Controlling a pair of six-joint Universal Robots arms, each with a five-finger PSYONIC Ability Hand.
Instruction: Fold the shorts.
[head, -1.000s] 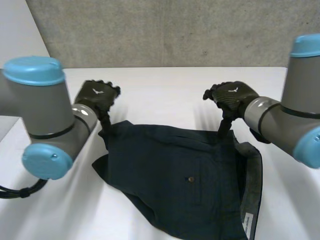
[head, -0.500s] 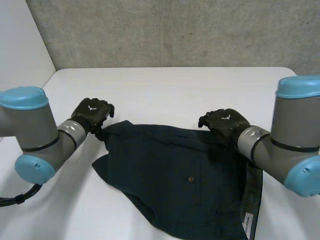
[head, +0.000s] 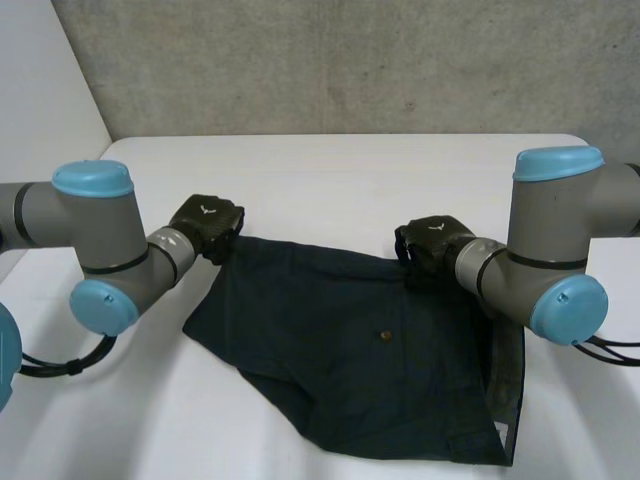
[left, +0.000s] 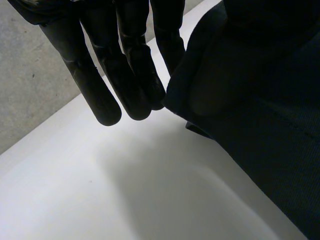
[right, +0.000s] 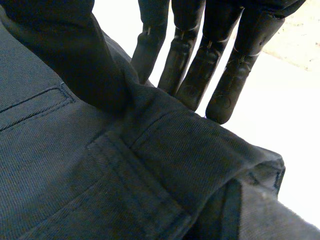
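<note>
Dark navy shorts (head: 370, 350) lie spread on the white table (head: 330, 180), waistband at the right with its label showing. My left hand (head: 207, 225) is low at the far left corner of the shorts. In the left wrist view its fingers (left: 100, 75) run straight behind the cloth's edge (left: 260, 125), which is pinched against the thumb. My right hand (head: 430, 240) sits at the far edge near the waistband. In the right wrist view its thumb (right: 75, 50) presses on top of the shorts (right: 100, 175) and the fingers (right: 200, 65) lie behind the raised edge, pinching it.
A grey concrete wall (head: 350, 60) stands behind the table. Bare white tabletop stretches beyond both hands and to the left of the shorts. Both forearms reach in low from the sides.
Both hands have dropped down to the far edge of the shorts and closed on it. The cloth's far edge has shifted slightly.
</note>
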